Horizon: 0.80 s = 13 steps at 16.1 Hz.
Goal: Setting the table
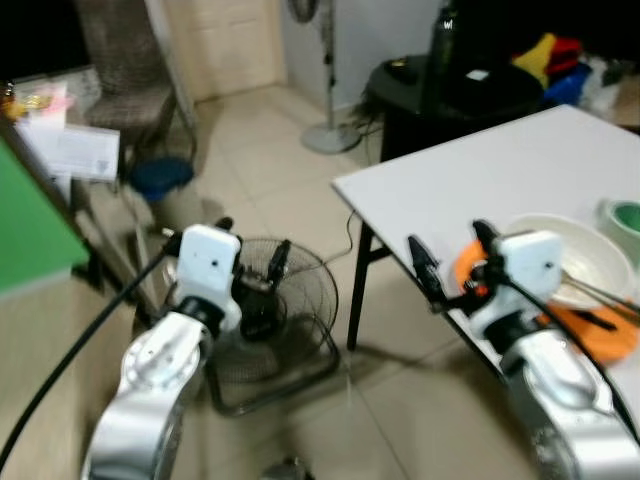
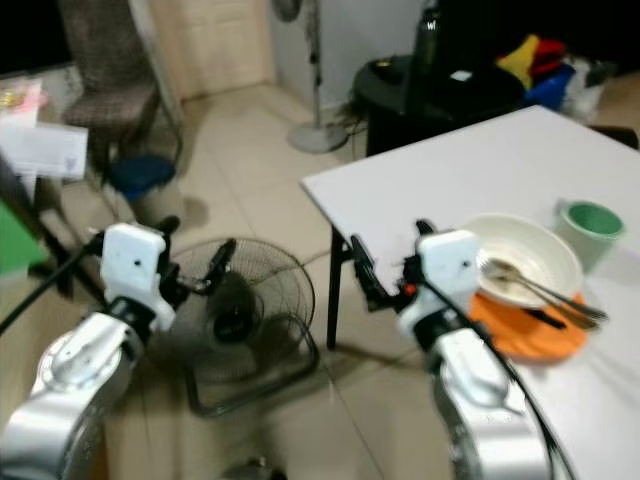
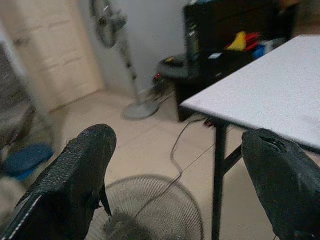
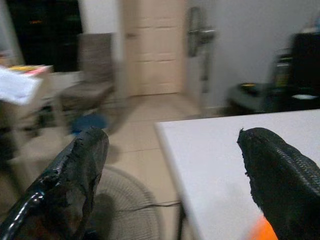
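Observation:
A white table stands at the right. Near its front edge a white bowl with metal utensils in it rests on an orange plate. A green cup stands just beyond the bowl. My right gripper hovers open at the table's left edge, close to the orange plate, holding nothing. In its wrist view the right gripper spans the table corner. My left gripper is open and empty above a floor fan, left of the table; the left wrist view looks past it to the table leg.
A black wire floor fan lies on the tiles under my left arm, with its cord running to the table leg. Behind are a standing fan, a chair, a low black stand and a blue object.

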Motion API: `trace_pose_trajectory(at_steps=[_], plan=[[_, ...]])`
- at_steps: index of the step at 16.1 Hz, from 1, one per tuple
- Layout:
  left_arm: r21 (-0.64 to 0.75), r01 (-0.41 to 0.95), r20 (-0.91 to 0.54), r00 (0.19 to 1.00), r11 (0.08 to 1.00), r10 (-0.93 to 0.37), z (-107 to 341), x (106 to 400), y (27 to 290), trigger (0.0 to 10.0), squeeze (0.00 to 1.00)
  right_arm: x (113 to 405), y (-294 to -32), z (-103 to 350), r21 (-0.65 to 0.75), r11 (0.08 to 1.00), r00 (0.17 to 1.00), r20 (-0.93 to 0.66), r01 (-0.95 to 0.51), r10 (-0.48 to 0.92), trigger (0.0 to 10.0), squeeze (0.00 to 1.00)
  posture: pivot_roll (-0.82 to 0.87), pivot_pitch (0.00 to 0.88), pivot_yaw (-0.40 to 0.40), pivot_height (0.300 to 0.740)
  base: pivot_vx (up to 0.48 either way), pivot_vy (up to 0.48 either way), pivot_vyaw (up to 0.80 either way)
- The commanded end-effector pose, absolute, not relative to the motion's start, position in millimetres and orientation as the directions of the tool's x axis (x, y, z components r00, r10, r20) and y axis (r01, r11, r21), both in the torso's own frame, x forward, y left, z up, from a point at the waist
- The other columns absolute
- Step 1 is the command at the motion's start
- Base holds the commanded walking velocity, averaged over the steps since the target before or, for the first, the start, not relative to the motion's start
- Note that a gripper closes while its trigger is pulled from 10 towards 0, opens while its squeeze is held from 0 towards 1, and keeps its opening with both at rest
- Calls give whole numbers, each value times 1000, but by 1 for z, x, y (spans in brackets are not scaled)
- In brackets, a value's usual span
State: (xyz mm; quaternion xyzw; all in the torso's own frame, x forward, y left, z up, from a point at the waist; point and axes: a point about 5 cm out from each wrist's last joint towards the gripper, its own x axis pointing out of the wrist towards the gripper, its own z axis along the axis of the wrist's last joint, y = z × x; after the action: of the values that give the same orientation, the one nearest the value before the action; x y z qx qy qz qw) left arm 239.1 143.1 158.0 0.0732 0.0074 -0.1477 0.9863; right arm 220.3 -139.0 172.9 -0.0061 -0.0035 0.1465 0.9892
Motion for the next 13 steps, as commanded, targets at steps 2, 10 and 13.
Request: trace_pose_trajectory(at_steps=[2,10,13], plan=[[145,274,-14,961,951,-275,164,238,144,10000,0,221,-136,175,-3,950,950,5,-313,313,10000,1000,110,0,64,740,0,0,800],[157,257,-17,966,953,-258,166,241,145,10000,0,219,-137,170,1,953,952,-29,-304,304,10000,1000,93,0,78,740,0,0,800],[153,267,-21,964,952,-267,166,240,143,10000,0,218,-137,164,16,953,952,-57,-301,302,10000,1000,94,0,79,740,0,0,800]])
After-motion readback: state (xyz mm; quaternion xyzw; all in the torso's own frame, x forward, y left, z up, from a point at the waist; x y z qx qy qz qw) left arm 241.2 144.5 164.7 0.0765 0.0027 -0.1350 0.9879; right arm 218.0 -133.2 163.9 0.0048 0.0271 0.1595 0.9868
